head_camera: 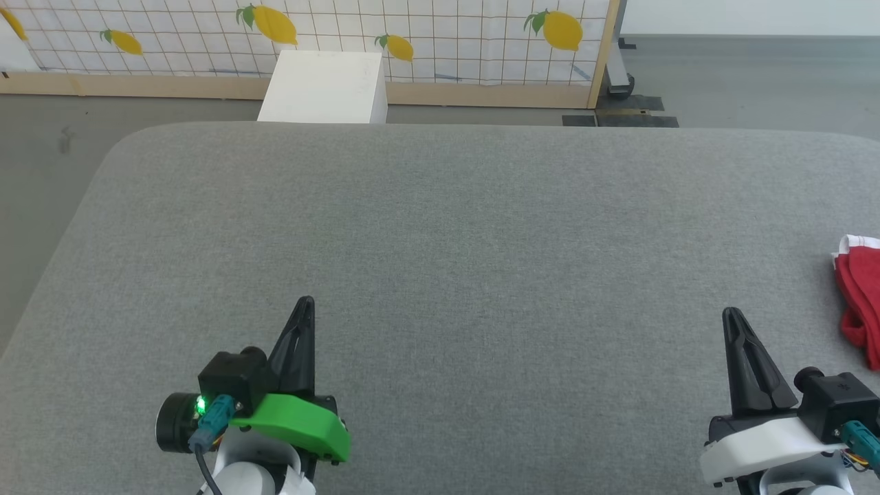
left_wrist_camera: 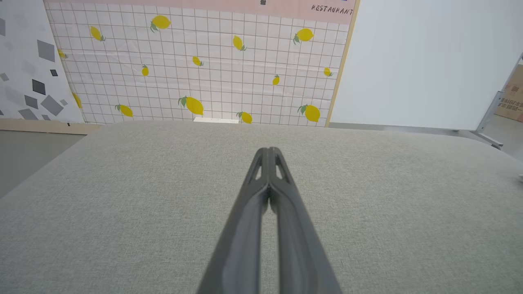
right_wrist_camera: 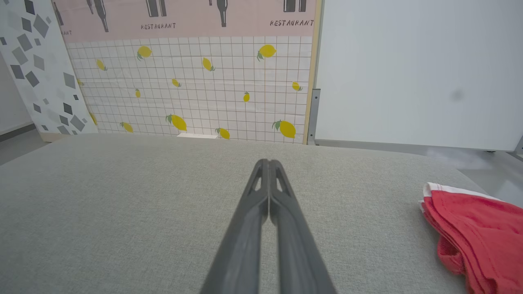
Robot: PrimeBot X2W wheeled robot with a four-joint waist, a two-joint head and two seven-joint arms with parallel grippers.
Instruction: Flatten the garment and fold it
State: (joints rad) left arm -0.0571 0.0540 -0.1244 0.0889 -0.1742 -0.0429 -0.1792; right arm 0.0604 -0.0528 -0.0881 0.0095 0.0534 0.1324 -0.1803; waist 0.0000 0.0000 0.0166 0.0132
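Showing left gripper [head_camera: 304, 304] and right gripper [head_camera: 732, 315] clenched shut, grasping nothing, pointing across a grey woven tabletop [head_camera: 440, 227]. Showing the red garment [head_camera: 859, 292] lying bunched in soft layers at the table's right edge, near the right gripper but apart. Likely calling for reaching right, opening fingers, pinching the white-trimmed edge, dragging the limp cloth centreward.

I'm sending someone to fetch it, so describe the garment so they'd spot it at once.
Start at the wide grey table. Near its right edge, right of the right gripper, lies the garment, bunched. It is bright red with white trim against plain grey.
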